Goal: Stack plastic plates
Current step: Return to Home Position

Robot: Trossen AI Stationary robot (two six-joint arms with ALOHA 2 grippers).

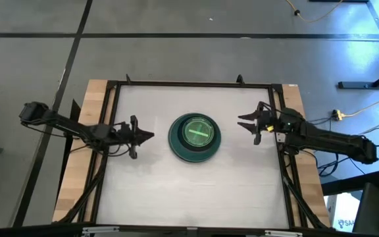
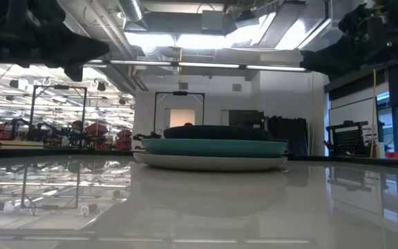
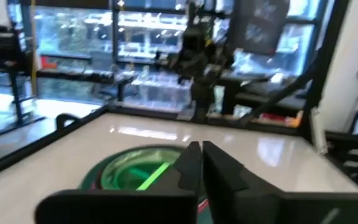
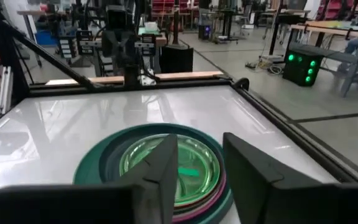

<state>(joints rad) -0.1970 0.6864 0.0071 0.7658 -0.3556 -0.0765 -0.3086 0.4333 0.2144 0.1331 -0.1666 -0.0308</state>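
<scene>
One stack of plastic plates (image 1: 195, 137) sits at the table's middle. A translucent green small plate (image 4: 169, 163) lies on top, a magenta rim shows under it, and a black plate sits inside the large teal plate (image 2: 213, 146), which rests on a pale grey one (image 2: 209, 162). My left gripper (image 1: 151, 135) hovers left of the stack, its fingers (image 3: 199, 163) shut. My right gripper (image 1: 241, 122) hovers right of the stack, its fingers (image 4: 197, 168) open. Neither touches a plate.
A black frame (image 1: 196, 83) borders the white tabletop, with wooden boards (image 1: 91, 112) at both sides. Bare table surface (image 1: 189, 191) lies between the stack and the near edge. The room beyond holds racks and benches.
</scene>
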